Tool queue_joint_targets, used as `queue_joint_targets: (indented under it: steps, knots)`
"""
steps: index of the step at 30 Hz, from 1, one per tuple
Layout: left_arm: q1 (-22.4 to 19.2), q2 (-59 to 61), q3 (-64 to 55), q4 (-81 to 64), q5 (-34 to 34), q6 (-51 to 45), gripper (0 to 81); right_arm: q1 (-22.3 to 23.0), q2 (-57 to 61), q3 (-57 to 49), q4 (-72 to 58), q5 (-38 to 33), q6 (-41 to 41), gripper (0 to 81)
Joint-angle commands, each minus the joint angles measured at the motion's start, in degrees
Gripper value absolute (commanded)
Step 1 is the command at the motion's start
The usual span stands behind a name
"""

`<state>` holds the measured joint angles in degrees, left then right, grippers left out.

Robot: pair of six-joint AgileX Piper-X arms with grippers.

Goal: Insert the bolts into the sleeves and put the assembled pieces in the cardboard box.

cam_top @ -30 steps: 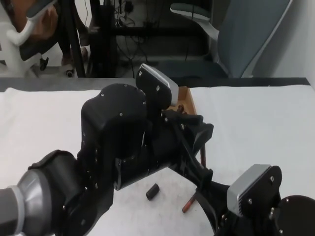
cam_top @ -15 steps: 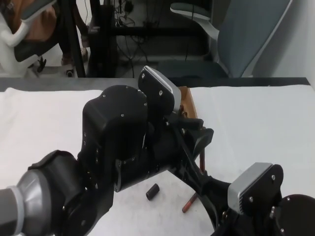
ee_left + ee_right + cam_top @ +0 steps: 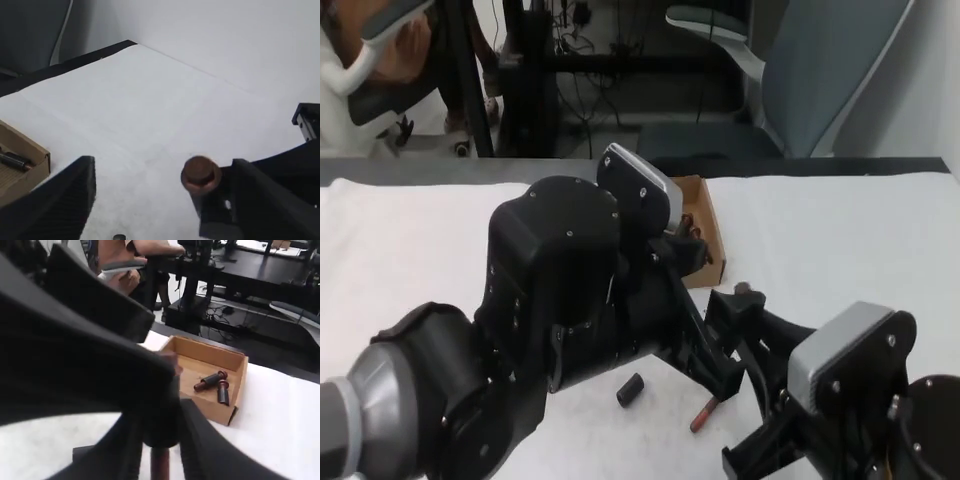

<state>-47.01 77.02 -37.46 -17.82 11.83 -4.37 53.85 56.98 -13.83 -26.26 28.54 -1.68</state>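
Note:
My right gripper is shut on a black sleeve. A red-brown bolt shank sticks out of the sleeve. In the left wrist view the same bolt's round copper head faces the camera, beside a black finger. My left gripper stands open with nothing in it, just above the table by the right gripper. The cardboard box lies beyond both arms and holds two assembled pieces. A loose black sleeve and a loose bolt lie on the white cloth, partly under the left arm.
The bulky black left arm hides much of the middle of the bench in the high view. White cloth stretches bare to the right of the box. A dark table edge, chairs and desks stand behind the bench.
The right gripper has pulled away to the right and upward with its piece. The upright bolt seen beside the left gripper is gone from there. More of the box shows.

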Motion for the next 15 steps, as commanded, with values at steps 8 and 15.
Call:
queue_joint_targets:
  steps: [8, 15]
  knots:
    - [8.6, -10.4, -1.2, 22.3, 0.4, 15.1, 70.0, -12.9, -0.1, -7.8, 12.8, -5.7, 2.4, 0.4]
    - [14.5, -2.5, -3.8, 29.7, 7.2, 18.3, 70.0, -24.6, 10.5, -25.8, 29.5, -21.6, 3.0, 0.4]
